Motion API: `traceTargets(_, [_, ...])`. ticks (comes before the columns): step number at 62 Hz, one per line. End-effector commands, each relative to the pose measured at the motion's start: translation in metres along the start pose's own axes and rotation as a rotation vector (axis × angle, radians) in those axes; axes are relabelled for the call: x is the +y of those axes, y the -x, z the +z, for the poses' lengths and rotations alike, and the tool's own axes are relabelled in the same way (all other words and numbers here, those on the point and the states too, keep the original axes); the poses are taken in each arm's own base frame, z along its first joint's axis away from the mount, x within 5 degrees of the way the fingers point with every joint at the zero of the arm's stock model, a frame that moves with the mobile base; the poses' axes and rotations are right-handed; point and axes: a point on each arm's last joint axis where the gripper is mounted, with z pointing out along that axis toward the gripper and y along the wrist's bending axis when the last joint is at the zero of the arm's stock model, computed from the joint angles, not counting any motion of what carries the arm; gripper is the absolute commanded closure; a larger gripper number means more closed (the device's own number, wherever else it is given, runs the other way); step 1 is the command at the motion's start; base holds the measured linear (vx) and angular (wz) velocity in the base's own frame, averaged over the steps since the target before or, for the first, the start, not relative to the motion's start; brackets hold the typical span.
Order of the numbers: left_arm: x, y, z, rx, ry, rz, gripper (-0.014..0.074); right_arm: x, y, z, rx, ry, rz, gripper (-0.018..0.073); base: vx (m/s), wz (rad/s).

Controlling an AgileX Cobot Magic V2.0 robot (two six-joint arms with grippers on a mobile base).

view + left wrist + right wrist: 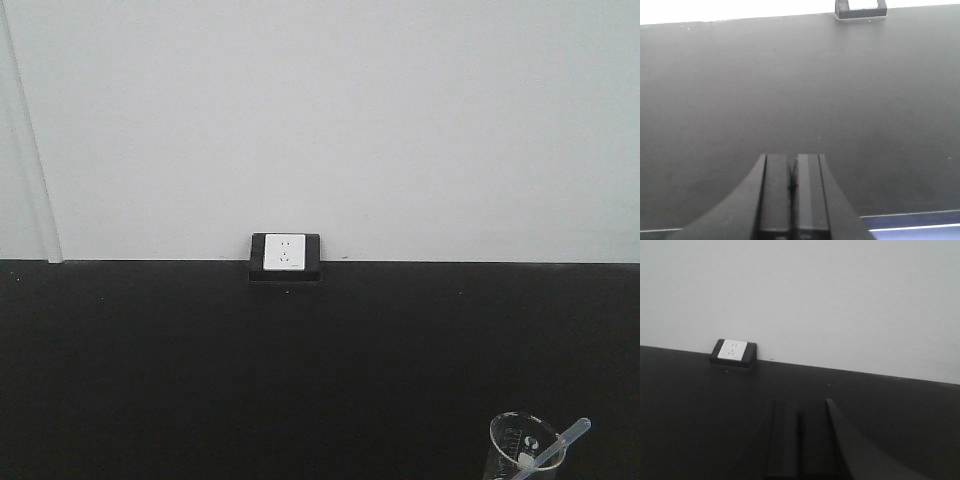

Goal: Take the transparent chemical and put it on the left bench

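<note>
A slim clear dropper (558, 444) with a bluish-white bulb end leans in a clear glass beaker (512, 440) at the bottom right of the front view, on the black worktop (300, 370). Neither gripper shows in the front view. My left gripper (792, 162) is shut and empty, held over bare black worktop in the left wrist view. My right gripper (799, 412) is shut and empty, held over the worktop facing the white wall. The dropper and beaker do not show in either wrist view. The left bench with white bins is out of view.
A white socket in a black housing (285, 257) sits at the back of the worktop against the white wall; it also shows in the left wrist view (860, 8) and the right wrist view (733, 353). The worktop's front edge (910, 216) shows a blue strip below.
</note>
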Motion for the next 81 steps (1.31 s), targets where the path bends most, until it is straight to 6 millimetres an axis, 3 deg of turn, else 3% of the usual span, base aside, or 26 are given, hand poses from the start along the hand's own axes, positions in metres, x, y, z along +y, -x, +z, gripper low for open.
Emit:
traceTargets(1, [0.0,0.003,-0.001,-0.081,0.002,-0.009,0.06,0.002,0.018,0.016,-0.077,0.025,-0.029,0.0567,0.0,0.0])
traceTargets(21, [0.0,0.003,-0.001,-0.081,0.002,-0.009,0.06,0.005,0.004,0.045,0.008,0.052,-0.021,0.0557,0.0,0.0])
traceTargets(30, [0.0,0.003,-0.001,-0.081,0.002,-0.009,0.06,0.006,0.002,0.049,0.019,0.057,-0.021,0.0497,0.0,0.0])
traceTargets(40, [0.0,0.003,-0.001,-0.081,0.002,-0.009,0.06,0.006,0.001,0.05,0.022,0.058,-0.021,0.0335,0.0,0.0])
traceTargets(51, [0.0,0.003,-0.001,-0.081,0.002,-0.009,0.06,0.007,0.005,0.05,-0.027,0.069,-0.026,0.003,0.0,0.0])
traceTargets(59, [0.0,0.003,-0.001,-0.081,0.002,-0.009,0.06,0.009,0.011,0.05,-0.092,0.082,-0.016,-0.0109,0.0,0.0])
traceTargets(71, [0.0,0.003,-0.001,-0.081,0.002,-0.009,0.06,0.005,0.013,0.064,-0.157,0.054,0.191,-0.0117,0.0,0.0])
traceTargets(81, [0.0,0.003,-0.001,-0.081,0.002,-0.009,0.06,-0.01,0.011,0.087,-0.299,-0.086,0.404,-0.0088,0.0,0.0])
